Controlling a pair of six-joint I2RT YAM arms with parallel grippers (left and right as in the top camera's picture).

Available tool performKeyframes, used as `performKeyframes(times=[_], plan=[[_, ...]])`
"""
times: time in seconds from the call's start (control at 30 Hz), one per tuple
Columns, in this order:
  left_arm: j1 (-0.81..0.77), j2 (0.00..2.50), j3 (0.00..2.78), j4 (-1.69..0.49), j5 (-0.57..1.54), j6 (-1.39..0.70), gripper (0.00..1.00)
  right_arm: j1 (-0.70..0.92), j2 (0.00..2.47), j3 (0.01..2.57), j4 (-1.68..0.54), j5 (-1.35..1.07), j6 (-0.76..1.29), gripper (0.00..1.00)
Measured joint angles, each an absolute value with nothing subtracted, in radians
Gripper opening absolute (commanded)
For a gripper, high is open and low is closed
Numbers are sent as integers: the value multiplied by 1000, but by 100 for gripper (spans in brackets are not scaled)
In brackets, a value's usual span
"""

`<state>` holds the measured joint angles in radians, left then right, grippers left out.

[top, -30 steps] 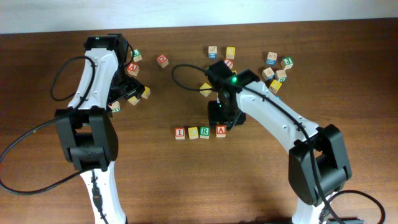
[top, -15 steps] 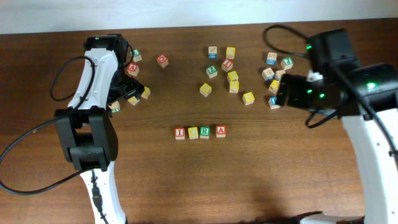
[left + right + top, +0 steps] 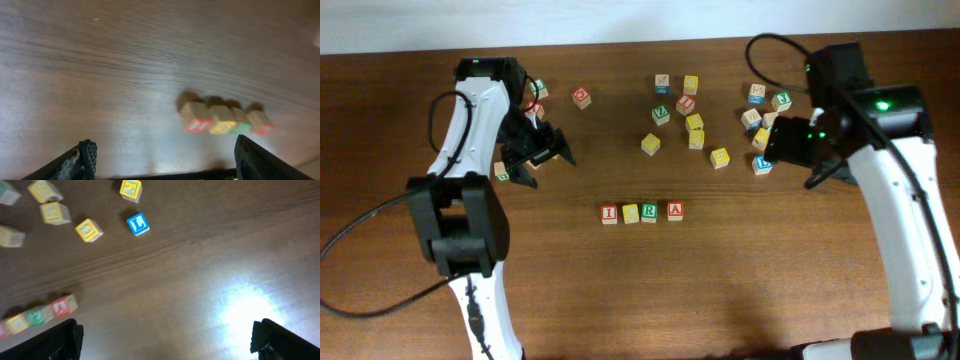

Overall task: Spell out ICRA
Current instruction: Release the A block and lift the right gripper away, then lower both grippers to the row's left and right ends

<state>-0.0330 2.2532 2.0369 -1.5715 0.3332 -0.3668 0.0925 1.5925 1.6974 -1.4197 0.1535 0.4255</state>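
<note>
A row of four letter blocks (image 3: 641, 212) lies mid-table: I (image 3: 609, 213), a yellow block with an unclear letter (image 3: 630, 212), a green R (image 3: 649, 211) and a red A (image 3: 675, 210). My left gripper (image 3: 544, 164) is open and empty, up and to the left of the row. The left wrist view shows the row (image 3: 225, 120) ahead of the spread fingers (image 3: 167, 160). My right gripper (image 3: 782, 150) is open and empty at the right, beside loose blocks. The right wrist view has the row's end (image 3: 62, 306) at the lower left and open fingers (image 3: 167, 340).
Loose blocks lie scattered at the back middle (image 3: 693, 123) and the back right (image 3: 757, 94). A few (image 3: 582, 97) lie near the left arm. A blue L block (image 3: 137, 223) and yellow blocks (image 3: 89, 230) lie ahead of the right gripper.
My right arm has swung from over the row's right end to the right side of the table. My left gripper has shifted right, away from the left blocks, and its fingers are spread.
</note>
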Motion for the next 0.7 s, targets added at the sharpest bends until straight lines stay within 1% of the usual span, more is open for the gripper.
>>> performKeyframes(times=[0.07, 0.1, 0.13, 0.2, 0.23, 0.27, 0.33, 0.43, 0.47, 0.5, 0.53, 0.57, 0.6, 0.63, 0.67, 0.7], plan=[[-33, 2156, 2031, -1555, 346, -323, 82, 92, 1633, 1628, -1374, 165, 421, 98], [-33, 2039, 2030, -1549, 338, -299, 82, 92, 1670, 1594, -1365, 168, 419, 98], [-33, 1943, 2031, -1548, 318, -290, 86, 92, 1680, 1588, -1364, 169, 419, 98], [-33, 1757, 2040, -1560, 265, -274, 88, 92, 1697, 1584, -1364, 169, 419, 98], [-33, 1649, 2053, -1586, 224, -270, 88, 92, 1697, 1584, -1362, 169, 419, 98], [-33, 1595, 2057, -1622, 197, -268, 85, 92, 1697, 1584, -1354, 167, 418, 98], [-33, 1569, 2057, -1680, 170, -270, 86, 92, 1697, 1584, -1342, 148, 419, 98], [-33, 1591, 2002, -1681, 154, -279, 91, 92, 1697, 1584, -1311, 110, 419, 98], [-35, 1596, 1957, -1676, 149, -284, 99, 92, 1697, 1584, -1306, 104, 418, 98], [-39, 1599, 1908, -1660, 146, -287, 100, 92, 1697, 1584, -1305, 101, 419, 98], [-47, 1599, 1850, -1628, 142, -292, 85, 92, 1697, 1584, -1300, 98, 418, 98], [-56, 1604, 1809, -1604, 141, -294, 77, 92, 1697, 1584, -1290, 96, 419, 98], [-62, 1604, 1763, -1555, 141, -295, 71, 92, 1697, 1583, -1275, 90, 419, 98], [-66, 1604, 1735, -1522, 141, -294, 70, 92, 1697, 1583, -1260, 84, 419, 99], [-68, 1605, 1703, -1493, 142, -297, 62, 92, 1697, 1581, -1241, 77, 419, 95], [-70, 1605, 1675, -1472, 142, -299, 42, 92, 1697, 1576, -1227, 67, 418, 84]])
